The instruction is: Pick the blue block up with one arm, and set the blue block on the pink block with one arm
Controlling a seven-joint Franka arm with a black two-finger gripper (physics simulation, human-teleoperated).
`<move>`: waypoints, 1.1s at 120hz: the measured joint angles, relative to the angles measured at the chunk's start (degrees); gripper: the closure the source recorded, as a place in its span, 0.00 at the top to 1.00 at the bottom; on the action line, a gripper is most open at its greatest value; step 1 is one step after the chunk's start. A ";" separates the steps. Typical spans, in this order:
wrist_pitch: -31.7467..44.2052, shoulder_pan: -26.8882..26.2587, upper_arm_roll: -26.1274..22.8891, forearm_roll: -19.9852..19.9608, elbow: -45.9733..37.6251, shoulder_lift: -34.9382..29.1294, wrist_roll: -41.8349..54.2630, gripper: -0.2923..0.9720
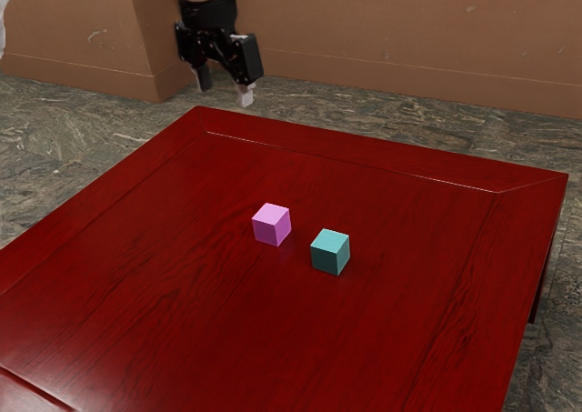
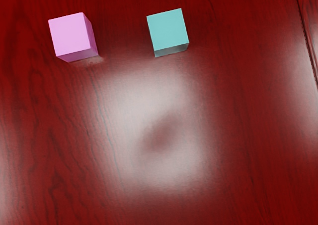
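Blue block (image 1: 329,251) could get bumped if the pincer (image 1: 225,85) comes down a bit off its middle. A finger would then hit its top or push its side, and it would slide on the smooth red bench (image 1: 164,303). It sits near the pink block (image 1: 272,224), with a small gap between them. A finger going down on that side could knock the pink block too and move the spot where the blue one has to go. A weak hold is another worry. The block could slip out on the way up, or land crooked on the pink block and tumble off.

The pincer is released, with its two fingers apart and nothing between them. It hangs high up over the far edge of the bench, well apart from the pink block. The blue block rests flat on the bench, beside the pink block, toward the exterior view's right and a little nearer that camera. It is not under the pincer yet.
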 joint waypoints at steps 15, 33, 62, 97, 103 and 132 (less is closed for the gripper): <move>3.38 0.10 -0.92 0.09 -4.30 0.03 -0.33 0.77; 12.45 -0.08 -2.31 -0.09 -17.99 -3.05 -0.67 0.77; 25.88 0.04 -2.74 -2.33 -31.06 -3.80 -1.14 0.77; 35.25 -0.14 -3.73 -5.00 -39.44 -4.87 -1.32 0.77; 36.49 -0.14 -3.75 -5.05 -40.16 -4.50 -1.33 0.77; 41.48 0.11 -3.15 -4.87 -38.35 0.91 -1.35 0.77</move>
